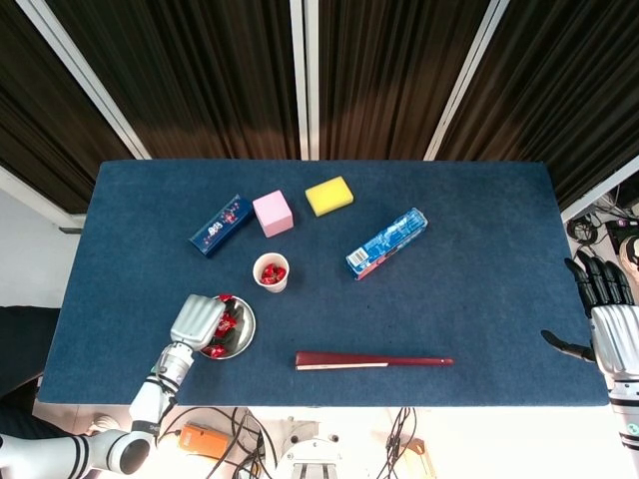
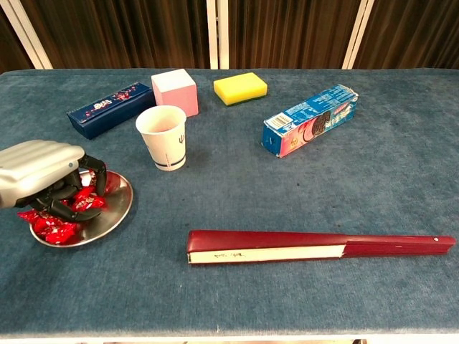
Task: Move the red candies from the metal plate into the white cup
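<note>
While curled over the metal plate [image 2: 115, 208], left hand [image 2: 44, 175] covers most of the red candies [image 2: 50, 226]; cannot tell whether any is gripped. More red wrappers inside white cup [image 1: 271, 271], just beyond the plate. Right hand [image 1: 604, 314] at table edge, partly cropped, fingers spread, holding nothing.

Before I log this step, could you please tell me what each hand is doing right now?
Left hand: fingers curled down among the red wrapped candies on the round metal plate; a secured grasp cannot be told.
Right hand: open, holding nothing.
</note>
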Motion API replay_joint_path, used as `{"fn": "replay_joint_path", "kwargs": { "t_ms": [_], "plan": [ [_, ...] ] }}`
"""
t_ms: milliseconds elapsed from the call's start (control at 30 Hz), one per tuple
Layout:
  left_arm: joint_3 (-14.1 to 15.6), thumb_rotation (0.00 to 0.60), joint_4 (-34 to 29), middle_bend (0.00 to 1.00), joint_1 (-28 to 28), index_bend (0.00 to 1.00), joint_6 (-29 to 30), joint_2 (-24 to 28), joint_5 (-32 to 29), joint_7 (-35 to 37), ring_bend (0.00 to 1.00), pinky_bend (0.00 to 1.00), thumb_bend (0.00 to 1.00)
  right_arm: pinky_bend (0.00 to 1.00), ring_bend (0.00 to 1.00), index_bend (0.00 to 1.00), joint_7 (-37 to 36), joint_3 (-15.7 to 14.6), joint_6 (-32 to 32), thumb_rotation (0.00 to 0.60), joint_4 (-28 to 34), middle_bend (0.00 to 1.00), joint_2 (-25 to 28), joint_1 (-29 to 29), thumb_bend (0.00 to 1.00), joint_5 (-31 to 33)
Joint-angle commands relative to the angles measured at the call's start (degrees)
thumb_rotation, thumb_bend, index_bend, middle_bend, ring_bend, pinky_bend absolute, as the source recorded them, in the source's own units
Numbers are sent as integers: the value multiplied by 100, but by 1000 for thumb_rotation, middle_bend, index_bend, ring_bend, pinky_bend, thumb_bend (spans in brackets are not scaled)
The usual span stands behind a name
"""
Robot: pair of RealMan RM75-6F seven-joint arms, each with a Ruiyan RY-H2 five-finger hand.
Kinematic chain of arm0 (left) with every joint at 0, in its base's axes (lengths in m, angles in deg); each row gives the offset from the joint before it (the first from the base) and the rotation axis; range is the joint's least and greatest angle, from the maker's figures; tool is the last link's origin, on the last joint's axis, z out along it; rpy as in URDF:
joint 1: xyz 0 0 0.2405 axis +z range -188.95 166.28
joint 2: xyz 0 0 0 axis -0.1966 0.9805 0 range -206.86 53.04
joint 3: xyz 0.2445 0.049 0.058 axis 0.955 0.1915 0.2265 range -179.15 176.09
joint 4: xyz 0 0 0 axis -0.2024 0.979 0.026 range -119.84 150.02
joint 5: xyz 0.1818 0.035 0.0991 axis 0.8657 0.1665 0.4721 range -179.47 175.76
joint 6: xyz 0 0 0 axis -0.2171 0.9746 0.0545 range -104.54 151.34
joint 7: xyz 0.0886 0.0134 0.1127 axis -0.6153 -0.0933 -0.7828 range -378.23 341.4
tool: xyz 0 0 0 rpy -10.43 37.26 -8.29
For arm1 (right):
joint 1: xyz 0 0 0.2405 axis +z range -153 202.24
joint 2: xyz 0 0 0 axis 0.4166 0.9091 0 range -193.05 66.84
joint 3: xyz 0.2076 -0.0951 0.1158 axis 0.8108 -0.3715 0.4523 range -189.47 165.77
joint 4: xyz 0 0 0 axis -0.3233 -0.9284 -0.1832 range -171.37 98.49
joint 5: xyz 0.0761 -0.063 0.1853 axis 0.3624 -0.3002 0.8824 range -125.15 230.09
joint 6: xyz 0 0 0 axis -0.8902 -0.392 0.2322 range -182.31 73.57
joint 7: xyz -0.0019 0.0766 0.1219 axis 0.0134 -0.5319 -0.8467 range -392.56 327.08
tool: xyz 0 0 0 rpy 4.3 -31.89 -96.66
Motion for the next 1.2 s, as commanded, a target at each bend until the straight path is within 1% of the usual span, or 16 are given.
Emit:
{"fn": "replay_joint_path", "kwargs": {
  "t_ms": [33, 200, 367, 467, 600, 733, 800, 933, 1033, 1100, 1200],
  "plan": [
    [18, 523, 12, 927, 6, 523, -34, 15, -10, -35, 837, 716, 322, 0, 0, 0, -4, -6, -1, 600, -5, 0, -5, -3, 120, -2],
    [31, 525, 27, 927, 12, 580, -77, 53, 17, -25, 837, 716, 390, 0, 0, 0, -21, -8, -27, 600, -16, 0, -13, -16, 120, -9],
    [-20, 532, -102, 927, 34, 599, -50, 159, 113, 187, 838, 716, 402, 0, 0, 0, -33, -9, -59, 600, -27, 0, -10, -31, 120, -20],
    [-143, 531, -338, 928, 44, 599, 44, 322, 239, 474, 839, 716, 402, 0, 0, 0, -41, -9, -78, 600, -36, 0, -12, -40, 120, -24],
    [-411, 531, -790, 928, -31, 599, 103, 637, 435, 932, 840, 716, 403, 0, 0, 0, -44, -12, -100, 600, -33, 0, -10, -50, 120, -39],
    [-794, 531, -1203, 928, -243, 599, 80, 912, 560, 1157, 842, 716, 404, 0, 0, 0, -33, -9, -117, 600, -19, 0, -6, -58, 120, -41],
    [-988, 532, -1312, 928, -370, 599, 17, 971, 536, 1237, 842, 716, 404, 0, 0, 0, -31, -12, -119, 600, -14, 0, -5, -59, 120, -47],
    [-1396, 530, -1375, 928, -733, 599, -263, 994, 277, 1255, 844, 716, 404, 0, 0, 0, -34, -10, -123, 600, -13, 0, -6, -64, 120, -40],
    [-1612, 529, -1347, 928, -1010, 599, -517, 938, -29, 1182, 844, 716, 404, 0, 0, 0, -43, -7, -121, 600, -23, 0, -6, -71, 120, -20],
    [-1725, 528, -1274, 928, -1196, 598, -666, 862, -263, 1106, 844, 716, 403, 0, 0, 0, -53, -7, -112, 600, -33, 0, -6, -75, 120, -4],
    [-1815, 532, -1105, 928, -1424, 598, -835, 722, -583, 988, 844, 716, 402, 0, 0, 0, -75, -5, -101, 600, -47, 0, -9, -76, 120, 14]
  ]
}}
